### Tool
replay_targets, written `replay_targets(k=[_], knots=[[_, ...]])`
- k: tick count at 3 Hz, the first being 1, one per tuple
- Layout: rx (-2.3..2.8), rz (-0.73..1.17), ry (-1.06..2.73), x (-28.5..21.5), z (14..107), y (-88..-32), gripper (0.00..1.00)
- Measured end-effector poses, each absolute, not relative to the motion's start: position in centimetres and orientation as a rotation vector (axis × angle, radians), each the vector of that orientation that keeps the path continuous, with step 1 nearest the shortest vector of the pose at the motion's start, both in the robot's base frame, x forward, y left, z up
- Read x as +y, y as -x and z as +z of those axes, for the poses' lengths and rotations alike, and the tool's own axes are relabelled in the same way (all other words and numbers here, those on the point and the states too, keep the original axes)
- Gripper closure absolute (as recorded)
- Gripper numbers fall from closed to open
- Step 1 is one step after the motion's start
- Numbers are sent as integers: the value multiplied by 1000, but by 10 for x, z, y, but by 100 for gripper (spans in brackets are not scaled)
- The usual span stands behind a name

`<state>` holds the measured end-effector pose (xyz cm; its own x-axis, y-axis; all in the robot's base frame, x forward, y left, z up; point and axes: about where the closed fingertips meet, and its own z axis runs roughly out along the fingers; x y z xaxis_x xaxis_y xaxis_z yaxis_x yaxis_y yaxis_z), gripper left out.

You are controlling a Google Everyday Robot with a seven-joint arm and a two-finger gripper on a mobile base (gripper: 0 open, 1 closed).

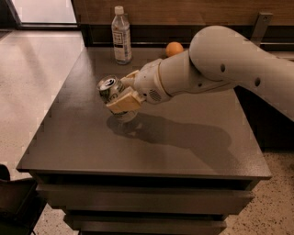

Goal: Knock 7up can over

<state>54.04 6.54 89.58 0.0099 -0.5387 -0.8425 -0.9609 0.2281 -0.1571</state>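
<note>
Claw gripper (pixel 116 93) sits left of centre in the frame, just above the tabletop, closed on the 7up can (pixel 109 87): one tan finger (pixel 124 103) crosses the can's near side, the other finger (pixel 130 76) shows behind it, and the can is pinched between them. Can is tilted, not upright, with the shiny pull-tab top leaning toward the upper left of the frame. Its lower end is down by the table surface below the front finger, but can't tell if it touches. Can's shadow (pixel 120 126) falls right under it on the table. White wrist and thick white arm (pixel 229 64) run from the gripper up to the right and leave the frame at the right edge. The arm's long dark shadow (pixel 188 137) lies on the tabletop toward the lower right. Table (pixel 82 151) is dark grey, flat-topped, with drawer-like fronts along the bottom of the frame. Clear plastic water bottle (pixel 121 35), white cap and label, stands upright at the table's far edge, upper left of centre, well apart from the can. Orange (pixel 174 48) lies at the far edge, right of the bottle and just beside the arm's upper side. Wood panel wall (pixel 161 9) runs along the top. Light speckled floor (pixel 36 64) fills the upper left. Some dark object (pixel 16 197) in the lower left corner, can't tell what it is.
</note>
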Motion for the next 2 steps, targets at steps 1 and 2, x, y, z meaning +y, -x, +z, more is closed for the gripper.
replay_targets(k=[1,2], knots=[[1744,510,1461,55,898,-542,100],[1830,424,1508,49,896,-545,100]])
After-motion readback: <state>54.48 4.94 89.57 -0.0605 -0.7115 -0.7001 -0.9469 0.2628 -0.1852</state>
